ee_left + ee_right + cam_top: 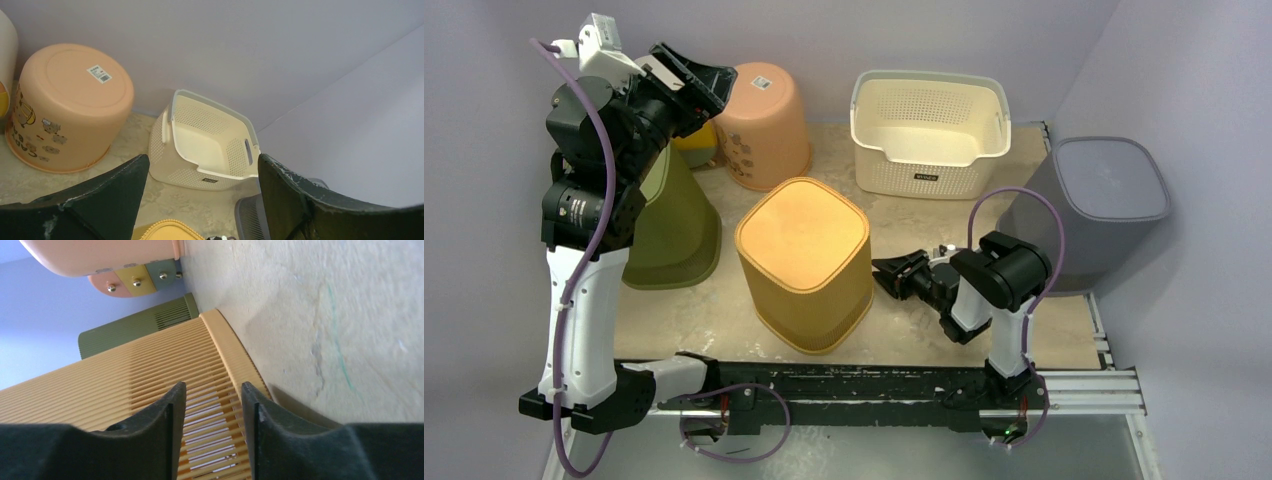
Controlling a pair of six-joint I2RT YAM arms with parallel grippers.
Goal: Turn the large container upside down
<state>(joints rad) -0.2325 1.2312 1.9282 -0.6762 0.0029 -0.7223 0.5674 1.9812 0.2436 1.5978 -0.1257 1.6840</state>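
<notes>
Beige table is seen, enclosed by lavender walls. In front and to the left of the cream basket, the large orange slatted container is stood with its closed base up and its wider rim down, so the flip is judged done. In front of the basket, the right gripper is held low, its 2 fingers slightly parted, nothing between them. Far left of the basket, the left gripper is raised, spread wide, empty. The container is judged to be light, thin plastic, stiff yet springy, rather slick, easily toppled. Its rim or slats are judged best for gripping.
</notes>
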